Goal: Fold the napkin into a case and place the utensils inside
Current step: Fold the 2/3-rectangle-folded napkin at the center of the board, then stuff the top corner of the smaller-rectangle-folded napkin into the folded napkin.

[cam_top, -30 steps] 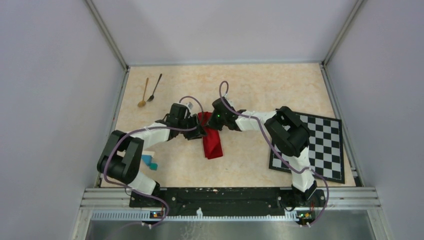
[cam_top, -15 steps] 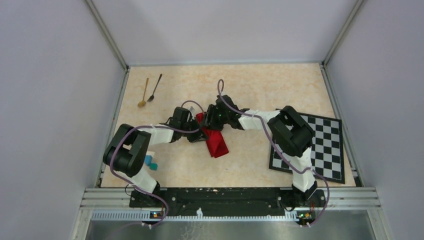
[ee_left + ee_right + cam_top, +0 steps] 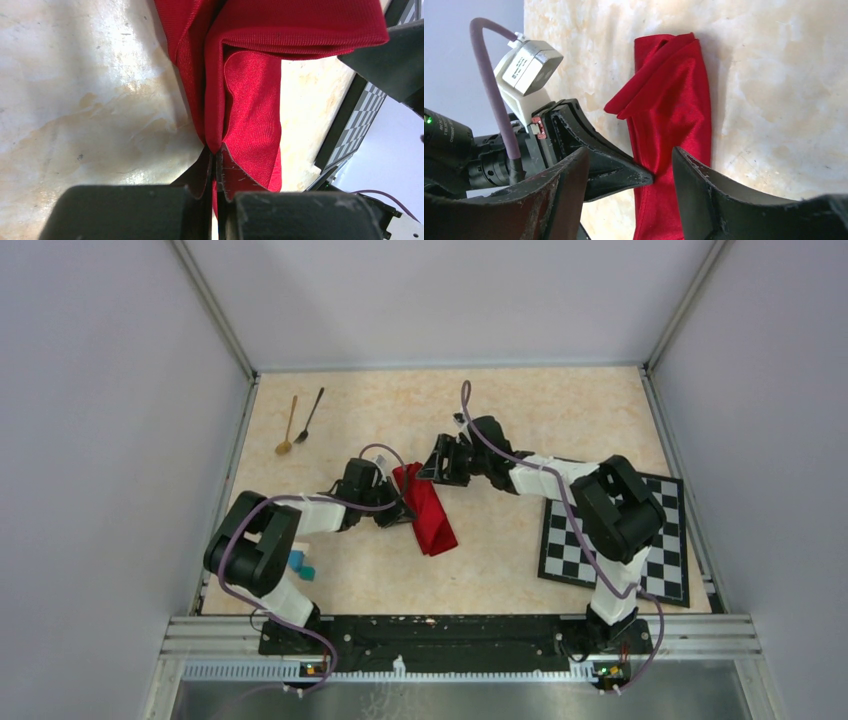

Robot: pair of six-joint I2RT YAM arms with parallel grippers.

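The red napkin [image 3: 427,510] lies folded into a narrow strip at the middle of the table, its far end loose and doubled over [image 3: 659,50]. My left gripper [image 3: 403,506] is shut on the strip's left edge [image 3: 216,155], with cloth pinched between its jaws. My right gripper [image 3: 441,461] hovers open just beyond the napkin's far end, holding nothing; in its wrist view its fingers [image 3: 696,175] straddle the left gripper's tip [image 3: 648,176] and the cloth [image 3: 674,115]. The gold spoon [image 3: 289,426] and the black spoon [image 3: 310,415] lie side by side at the far left.
A black-and-white chequered mat [image 3: 640,535] lies at the right under the right arm. Small coloured blocks [image 3: 300,565] sit beside the left arm's base. Metal rails and grey walls border the tabletop.
My right gripper has let go of the napkin, opened and drawn back to the right. My left gripper has closed on the napkin's left edge. The strip has shifted slightly.
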